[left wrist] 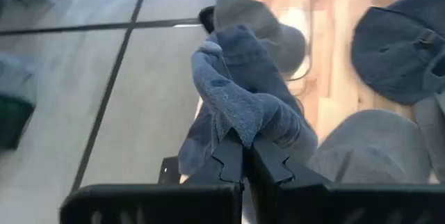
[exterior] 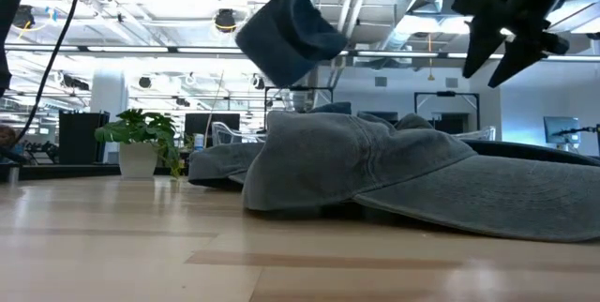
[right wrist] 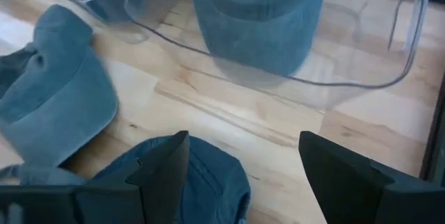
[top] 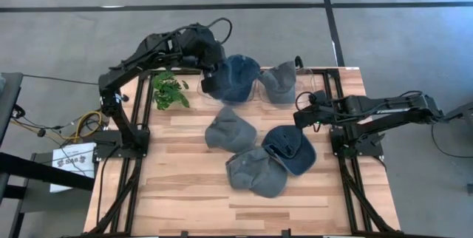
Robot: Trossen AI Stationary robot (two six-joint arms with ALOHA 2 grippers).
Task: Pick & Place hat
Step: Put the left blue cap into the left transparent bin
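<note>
My left gripper (top: pixel 209 69) is shut on a dark blue cap (top: pixel 238 77), which is raised over the left one of two clear bins (top: pixel 310 90) at the table's far edge. In the low view this cap (exterior: pixel 286 25) hangs high above the table. A grey cap (top: pixel 279 83) lies inside the right bin. My right gripper (top: pixel 298 118) hovers open just short of that bin, above the brim side of a blue cap (top: pixel 290 149) lying on the table; its fingers touch nothing. Two grey caps (top: pixel 229 128) (top: pixel 255 170) rest on the wood beside it. My left gripper pinches a bunched fold of the blue cap's cloth (left wrist: pixel 243 123) between its two fingertips (left wrist: pixel 229 158). The cap (exterior: pixel 286 25) is lifted clear of the table and hangs loosely crumpled from the fingers.
A small potted plant (top: pixel 168 90) stands at the table's far left, near the left arm. A big grey cap (exterior: pixel 375 166) fills the low view's foreground. Bare wood stretches along the near edge (top: pixel 236 208). Black frame rails run down both sides of the table.
</note>
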